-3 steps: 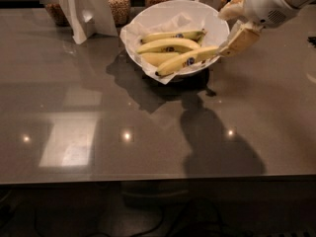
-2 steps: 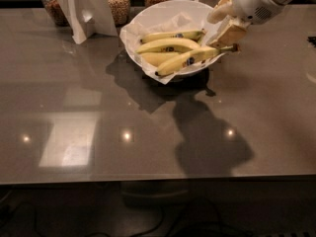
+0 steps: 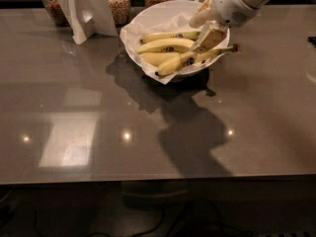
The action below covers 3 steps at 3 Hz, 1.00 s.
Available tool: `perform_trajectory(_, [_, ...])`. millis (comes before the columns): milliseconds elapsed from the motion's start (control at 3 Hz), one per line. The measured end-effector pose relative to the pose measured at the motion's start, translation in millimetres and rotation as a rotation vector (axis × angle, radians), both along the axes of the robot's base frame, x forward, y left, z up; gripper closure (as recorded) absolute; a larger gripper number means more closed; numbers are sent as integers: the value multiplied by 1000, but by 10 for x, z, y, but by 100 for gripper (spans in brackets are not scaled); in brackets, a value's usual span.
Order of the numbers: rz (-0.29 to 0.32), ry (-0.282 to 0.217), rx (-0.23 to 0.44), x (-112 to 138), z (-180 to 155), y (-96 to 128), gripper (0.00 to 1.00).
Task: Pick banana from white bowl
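Banana [image 3: 183, 62] lies unlifted in the white bowl [image 3: 163, 14], its stem poking over the right rim. Gripper [image 3: 204, 29] hangs at its stem half, jaws apart. Clamping and lifting remain.

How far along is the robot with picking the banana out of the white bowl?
Done: the pincer is at the right side of the white bowl, over the stem end of the banana. In hand: the grasp itself; the jaws are still apart, with no grip yet. Left: the banana lies in the bowl beside the other bananas, its stem poking over the rim, so lifting it out remains.
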<state>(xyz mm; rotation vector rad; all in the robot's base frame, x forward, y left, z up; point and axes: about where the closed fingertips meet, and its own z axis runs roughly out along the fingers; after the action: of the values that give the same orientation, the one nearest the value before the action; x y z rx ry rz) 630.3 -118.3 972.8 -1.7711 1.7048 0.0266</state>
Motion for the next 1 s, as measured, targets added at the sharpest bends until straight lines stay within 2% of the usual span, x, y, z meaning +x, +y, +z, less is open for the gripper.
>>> perform_trajectory(333, [25,27,-15,17,-145,110,47])
perform_trajectory(1000, [35,75,-47,71,-402,107,46])
